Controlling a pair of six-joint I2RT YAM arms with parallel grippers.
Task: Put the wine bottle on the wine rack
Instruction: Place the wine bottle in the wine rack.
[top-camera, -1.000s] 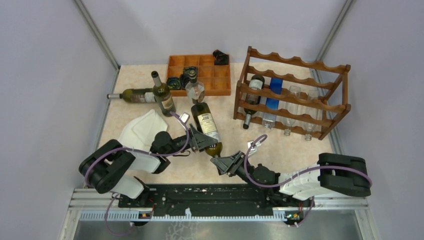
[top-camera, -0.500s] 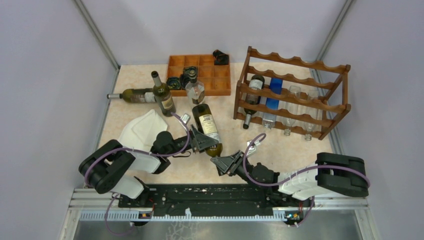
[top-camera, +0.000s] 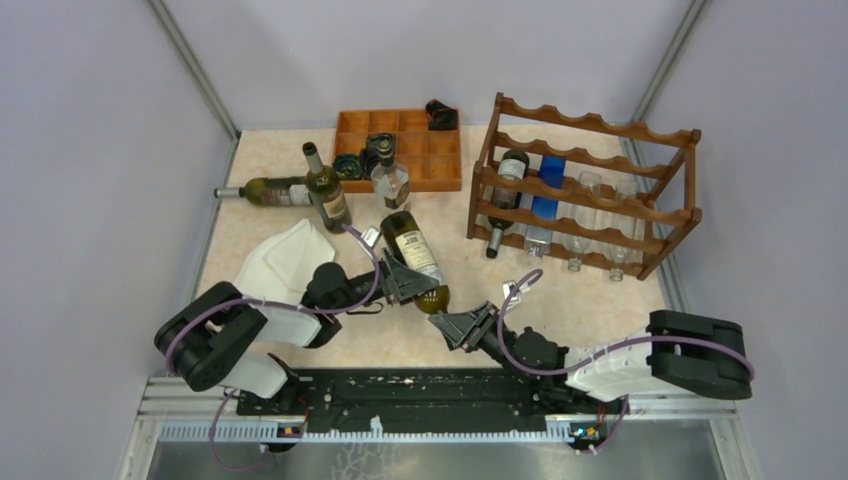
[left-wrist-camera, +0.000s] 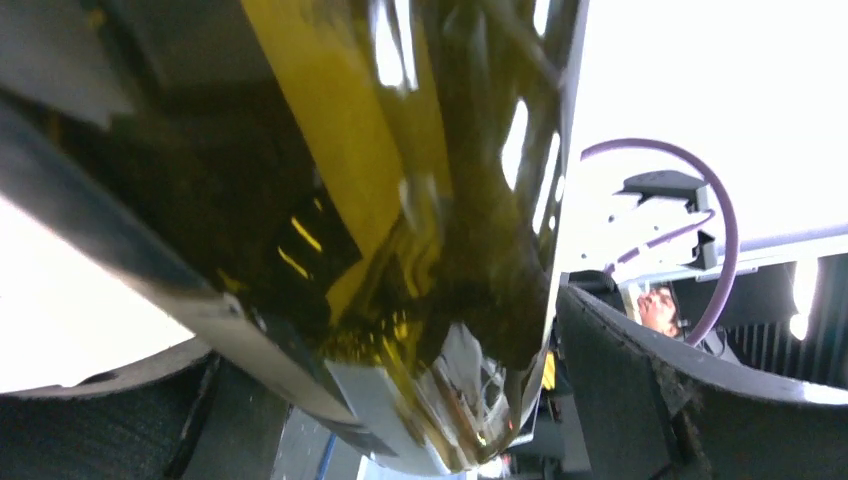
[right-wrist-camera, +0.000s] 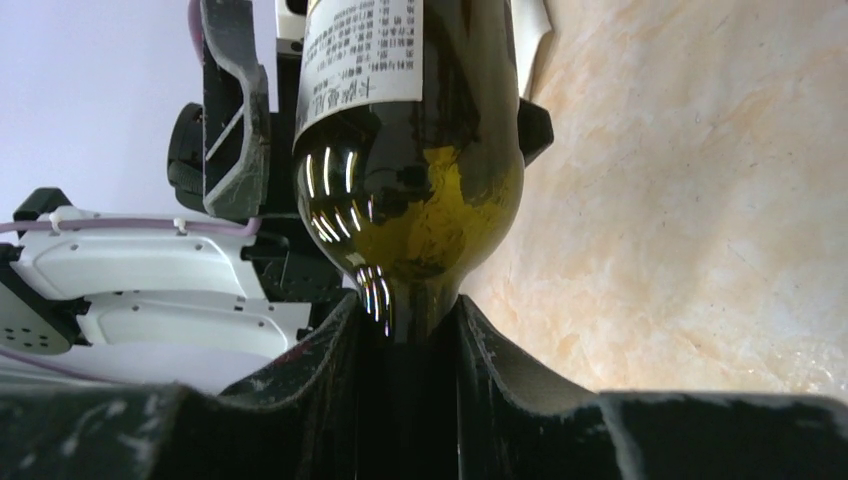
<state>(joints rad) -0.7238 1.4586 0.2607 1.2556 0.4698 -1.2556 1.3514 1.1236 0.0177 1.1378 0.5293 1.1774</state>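
Wine bottle (top-camera: 414, 250) mid-table, base toward far side, neck toward near edge; well left of wine rack (top-camera: 590, 190), not on it; right gripper (top-camera: 450, 320) clamped on bottle neck; left gripper (top-camera: 404, 282) straddles bottle body near shoulder, jaws apart, gap showing beside glass; rack at far right.

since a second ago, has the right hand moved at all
Yes: the right hand, shut on the neck of the dark green glass wine bottle, has shifted slightly right, toward the reddish-brown wooden wine rack.
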